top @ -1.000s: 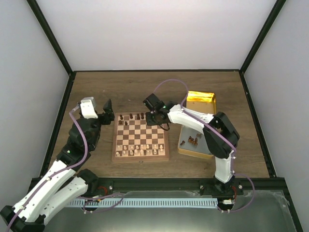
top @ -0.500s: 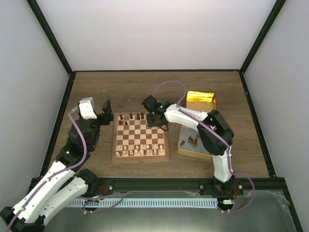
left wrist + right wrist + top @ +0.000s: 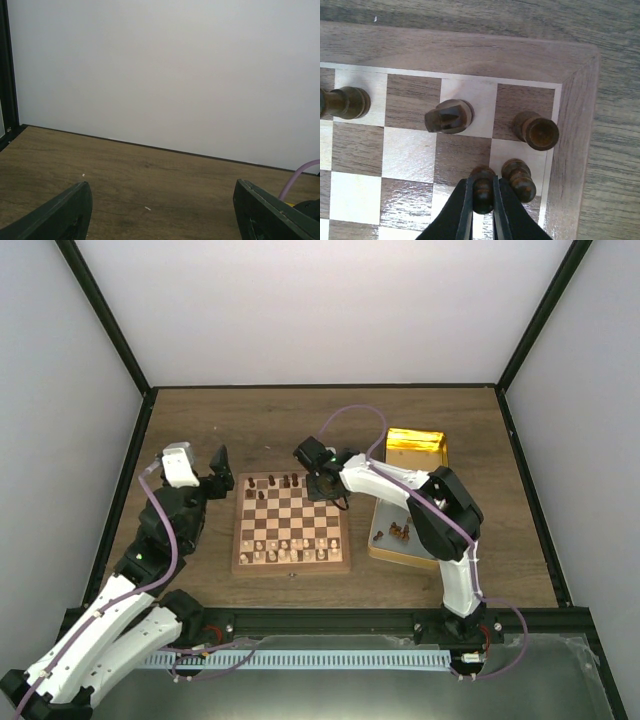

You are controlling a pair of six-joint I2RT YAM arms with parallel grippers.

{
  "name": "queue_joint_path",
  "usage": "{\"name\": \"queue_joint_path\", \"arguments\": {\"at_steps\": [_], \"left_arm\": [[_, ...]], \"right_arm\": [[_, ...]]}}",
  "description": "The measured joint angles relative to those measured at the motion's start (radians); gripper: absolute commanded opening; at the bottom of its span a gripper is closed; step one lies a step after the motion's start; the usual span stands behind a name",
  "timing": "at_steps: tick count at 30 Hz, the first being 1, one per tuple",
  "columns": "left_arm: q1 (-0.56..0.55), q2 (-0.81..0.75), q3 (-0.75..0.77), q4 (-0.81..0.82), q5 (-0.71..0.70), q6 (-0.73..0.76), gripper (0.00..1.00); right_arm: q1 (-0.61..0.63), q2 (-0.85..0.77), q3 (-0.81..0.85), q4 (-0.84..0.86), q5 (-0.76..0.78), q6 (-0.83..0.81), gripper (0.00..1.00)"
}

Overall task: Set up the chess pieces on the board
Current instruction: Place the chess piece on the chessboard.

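Note:
The board (image 3: 292, 569) lies in the middle of the table, and its far right corner (image 3: 470, 50) fills the right wrist view. My right gripper (image 3: 323, 486) hangs over that corner, shut (image 3: 483, 200) on a dark brown pawn (image 3: 483, 186) held upright above the second row. Another dark pawn (image 3: 519, 179) stands just to its right. A rook (image 3: 536, 131), a knight (image 3: 449, 116) and one more dark piece (image 3: 345, 102) stand on the back row. My left gripper (image 3: 222, 470) is open and empty (image 3: 162, 215), left of the board over bare table.
Pale cream chessmen (image 3: 285, 550) fill the board's near rows. To the right of the board, an open tin tray (image 3: 385, 552) holds several dark pieces (image 3: 400, 532), and its gold lid (image 3: 416, 446) lies behind. The right arm's purple cable (image 3: 350, 412) arches over the far table.
My right gripper has come down slightly over the board's far right corner with the pawn in it. The left arm has stayed put.

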Motion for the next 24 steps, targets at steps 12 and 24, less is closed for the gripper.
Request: {"name": "queue_joint_path", "arguments": {"at_steps": [12, 24], "left_arm": [[0.000, -0.005, 0.000, -0.005, -0.002, 0.000, 0.79], [0.000, -0.005, 0.000, -0.005, -0.004, 0.000, 0.79]], "right_arm": [[-0.002, 0.000, 0.000, 0.052, -0.090, -0.040, 0.04], [-0.008, 0.022, 0.027, 0.035, -0.069, -0.036, 0.06]]}}
